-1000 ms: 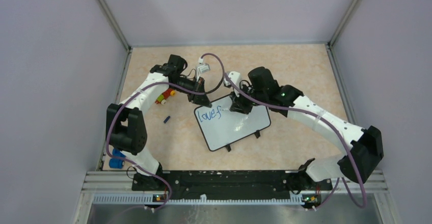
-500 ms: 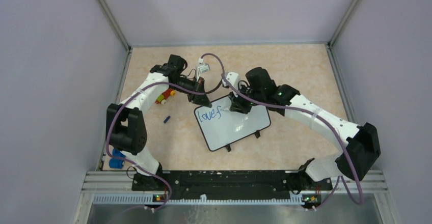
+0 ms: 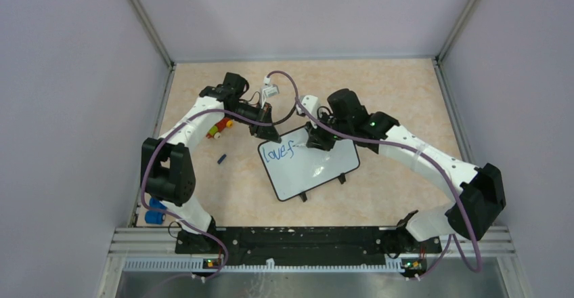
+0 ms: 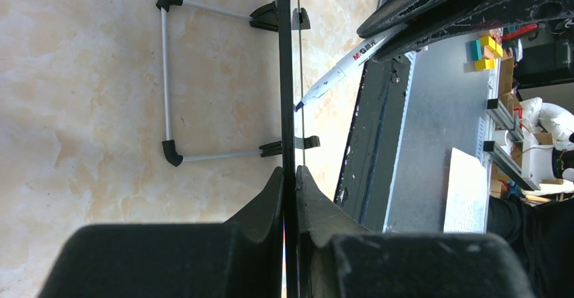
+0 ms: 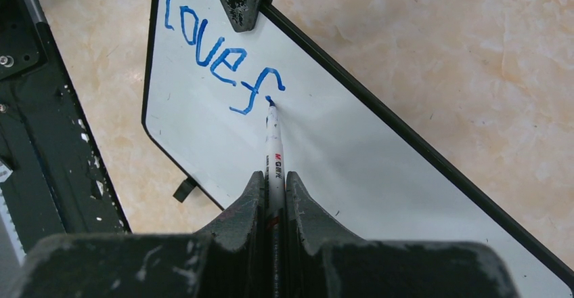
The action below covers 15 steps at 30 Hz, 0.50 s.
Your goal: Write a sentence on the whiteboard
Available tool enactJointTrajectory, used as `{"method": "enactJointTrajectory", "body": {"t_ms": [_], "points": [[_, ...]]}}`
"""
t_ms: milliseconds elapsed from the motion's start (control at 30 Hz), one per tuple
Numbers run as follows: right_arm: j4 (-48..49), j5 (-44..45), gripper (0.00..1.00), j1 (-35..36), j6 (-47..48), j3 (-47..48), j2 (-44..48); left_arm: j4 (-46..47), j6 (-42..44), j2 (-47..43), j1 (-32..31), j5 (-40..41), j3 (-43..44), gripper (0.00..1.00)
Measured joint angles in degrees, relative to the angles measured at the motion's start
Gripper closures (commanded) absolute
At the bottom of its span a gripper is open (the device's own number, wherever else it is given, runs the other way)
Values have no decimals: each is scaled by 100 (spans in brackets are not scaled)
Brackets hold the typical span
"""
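Observation:
The whiteboard lies tilted on the table, black-framed, with two small feet at its near edge. Blue lettering "love f" runs along its far left part; it also shows in the right wrist view. My left gripper is shut on the board's far edge, seen edge-on in the left wrist view. My right gripper is shut on a white marker. The marker's blue tip touches the board beside the "f". The marker also shows in the left wrist view.
A small blue cap lies on the table left of the board. Red and yellow blocks sit under the left arm. Blue objects sit by the left base. Grey walls close in the table on three sides.
The right arm's elbow has shifted slightly left. The marker tip stays at the "f". The lettering and the left arm look unchanged.

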State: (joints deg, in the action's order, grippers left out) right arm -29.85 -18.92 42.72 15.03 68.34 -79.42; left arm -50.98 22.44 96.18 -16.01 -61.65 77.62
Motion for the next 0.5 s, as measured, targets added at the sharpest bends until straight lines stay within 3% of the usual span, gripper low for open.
{"method": "enactJointTrajectory", "body": {"t_ms": [500], "points": [[-31,-48,100,-101,0,0,28,13,0,0,0,17,0,100]]}}
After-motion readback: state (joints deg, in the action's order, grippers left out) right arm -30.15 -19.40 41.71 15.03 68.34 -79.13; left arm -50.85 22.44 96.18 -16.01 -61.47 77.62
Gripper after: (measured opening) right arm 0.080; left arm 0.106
